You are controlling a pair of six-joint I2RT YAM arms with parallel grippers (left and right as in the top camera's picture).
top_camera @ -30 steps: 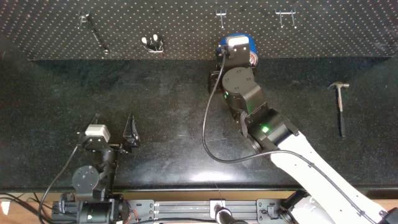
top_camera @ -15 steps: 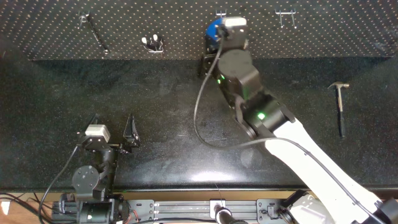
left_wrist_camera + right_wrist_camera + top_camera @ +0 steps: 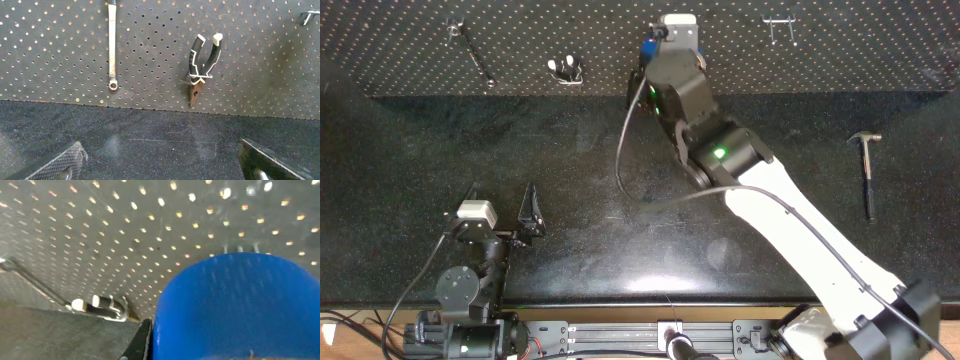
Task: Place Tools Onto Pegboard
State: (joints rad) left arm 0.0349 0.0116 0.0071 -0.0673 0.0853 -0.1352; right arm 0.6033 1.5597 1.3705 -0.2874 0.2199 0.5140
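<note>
Right gripper (image 3: 651, 62): clamped on blue tool (image 3: 240, 305), up against pegboard (image 3: 570, 30) | left gripper (image 3: 160, 167): jaws apart, near table (image 3: 590, 170)

A black, speckled worktop (image 3: 590, 180) carries faint scuffs and soft glare.

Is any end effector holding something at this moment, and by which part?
The right end effector holds a blue rounded object near the pegboard; where on it the hold lies cannot be told. The left end effector is open, holding nothing.
</note>
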